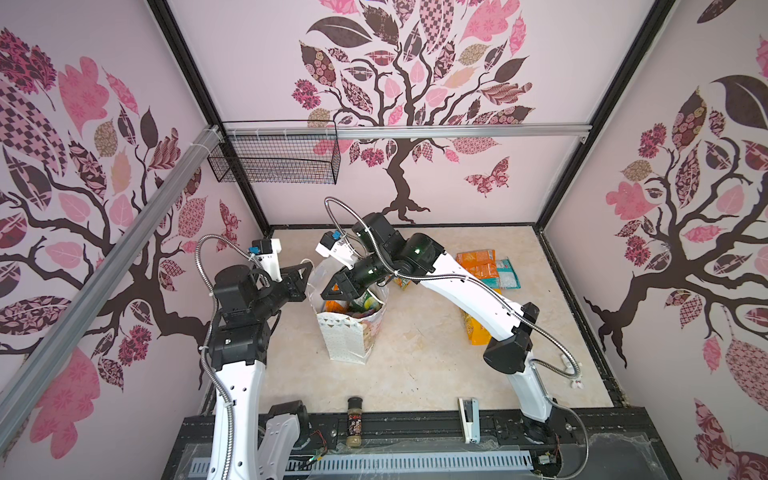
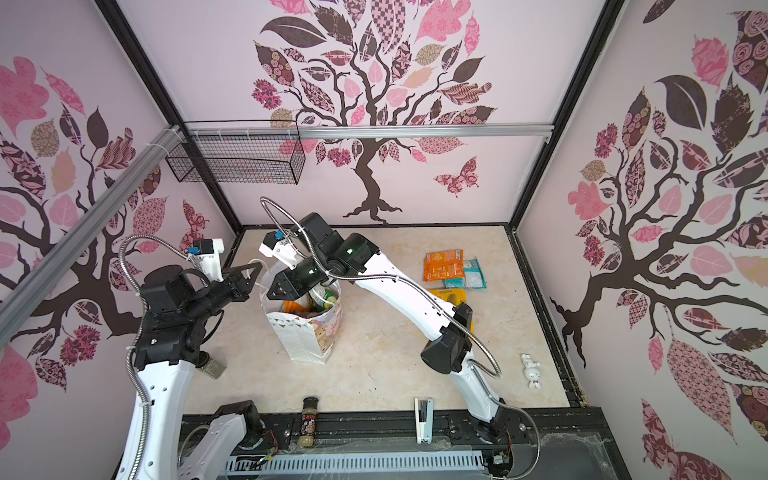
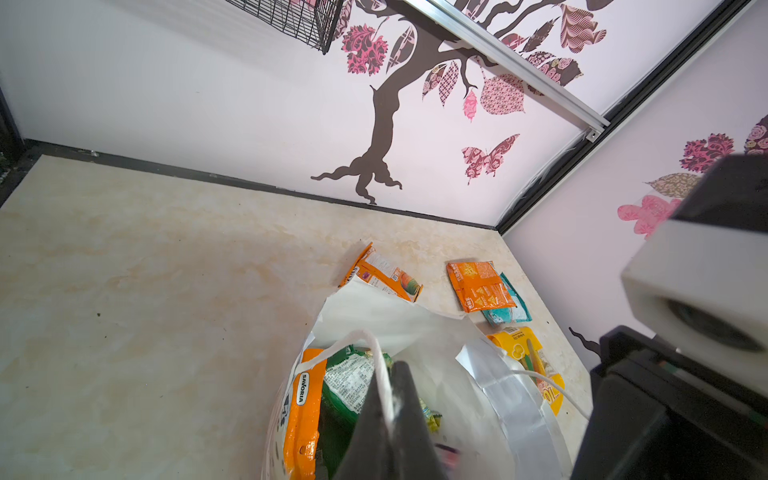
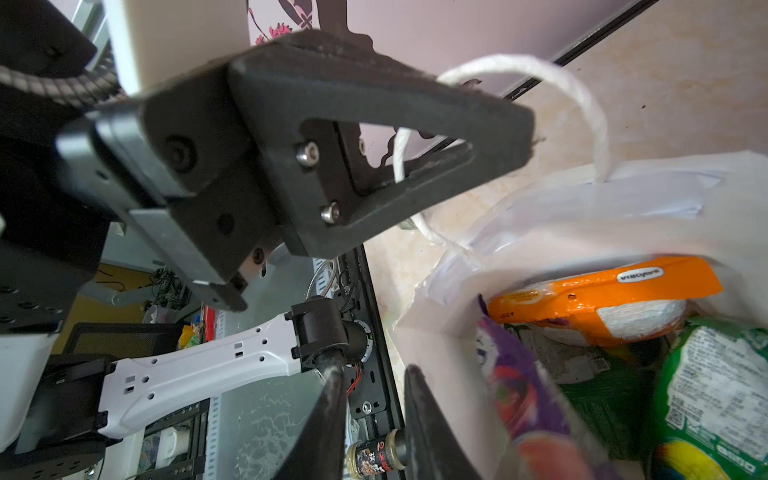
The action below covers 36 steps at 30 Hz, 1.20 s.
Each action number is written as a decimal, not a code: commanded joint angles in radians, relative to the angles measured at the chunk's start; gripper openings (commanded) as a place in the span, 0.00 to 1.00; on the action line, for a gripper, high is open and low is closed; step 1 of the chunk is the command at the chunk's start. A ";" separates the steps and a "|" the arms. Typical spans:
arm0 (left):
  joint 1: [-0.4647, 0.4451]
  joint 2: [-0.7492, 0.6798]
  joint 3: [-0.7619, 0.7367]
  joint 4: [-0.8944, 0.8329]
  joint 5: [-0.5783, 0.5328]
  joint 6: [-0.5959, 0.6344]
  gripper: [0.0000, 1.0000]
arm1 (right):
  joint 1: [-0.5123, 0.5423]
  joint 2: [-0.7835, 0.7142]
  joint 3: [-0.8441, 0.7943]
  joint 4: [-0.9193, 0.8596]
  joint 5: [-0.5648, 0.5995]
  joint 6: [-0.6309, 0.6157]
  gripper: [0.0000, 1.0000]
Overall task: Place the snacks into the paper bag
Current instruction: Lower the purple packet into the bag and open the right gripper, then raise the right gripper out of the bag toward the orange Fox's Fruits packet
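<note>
The white paper bag stands upright on the left part of the table with its mouth open. My left gripper is shut on the bag's white cord handle, at the bag's left rim. My right gripper hangs over the bag's mouth, open, with nothing between its fingers. Beside it, inside the bag, is a blurred purple packet. An orange packet and a green packet also stand in the bag. On the table to the right lie an orange packet, a teal packet and a yellow packet. Another orange packet lies behind the bag.
A dark-capped spice jar and a white stapler lie at the front edge. A small white figure lies at the right front. A black wire basket hangs on the back wall. Walls close three sides.
</note>
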State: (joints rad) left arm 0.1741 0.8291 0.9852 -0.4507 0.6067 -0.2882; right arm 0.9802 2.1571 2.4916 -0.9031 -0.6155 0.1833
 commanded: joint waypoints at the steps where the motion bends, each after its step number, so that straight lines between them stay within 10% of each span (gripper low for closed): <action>1: -0.003 -0.006 -0.025 0.015 0.005 0.002 0.00 | 0.009 0.017 0.064 -0.015 0.012 -0.011 0.28; 11: -0.004 -0.007 -0.023 0.007 -0.002 0.007 0.00 | 0.024 -0.149 0.010 -0.016 0.160 -0.043 0.36; 36: -0.003 -0.032 -0.013 -0.033 -0.039 0.034 0.00 | 0.021 -0.908 -1.040 0.373 0.667 0.090 0.53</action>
State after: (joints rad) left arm 0.1741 0.8112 0.9852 -0.4709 0.5789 -0.2798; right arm 1.0000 1.3228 1.5192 -0.5350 -0.0502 0.2401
